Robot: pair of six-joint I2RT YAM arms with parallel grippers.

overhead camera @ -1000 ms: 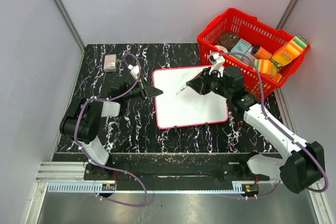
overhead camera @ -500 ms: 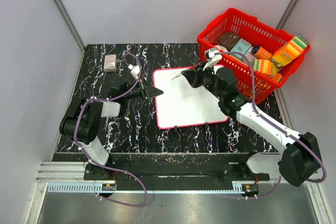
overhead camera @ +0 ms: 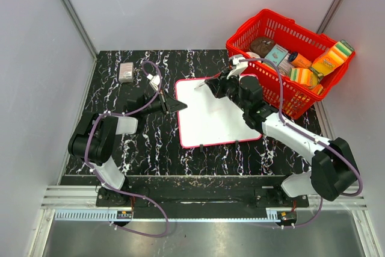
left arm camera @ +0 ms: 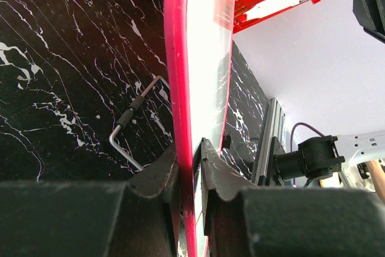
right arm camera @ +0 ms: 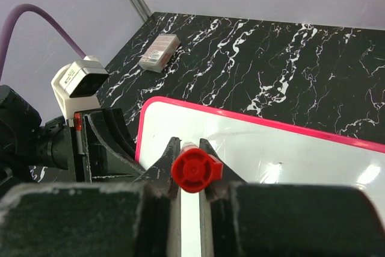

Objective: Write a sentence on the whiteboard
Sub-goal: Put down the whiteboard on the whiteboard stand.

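left jaws: clamped on whiteboard (overhead camera: 216, 121) rim | right jaws: gripping red marker (right arm camera: 197, 171) over board's far-left corner

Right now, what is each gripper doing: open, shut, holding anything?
The left gripper is shut on the edge of the whiteboard.
The right gripper is shut on a red marker.

Of the marker (right arm camera: 197, 171) my right wrist view gives me only the red butt end, tip hidden; the whiteboard (left arm camera: 207, 40) runs off the left wrist view's top edge
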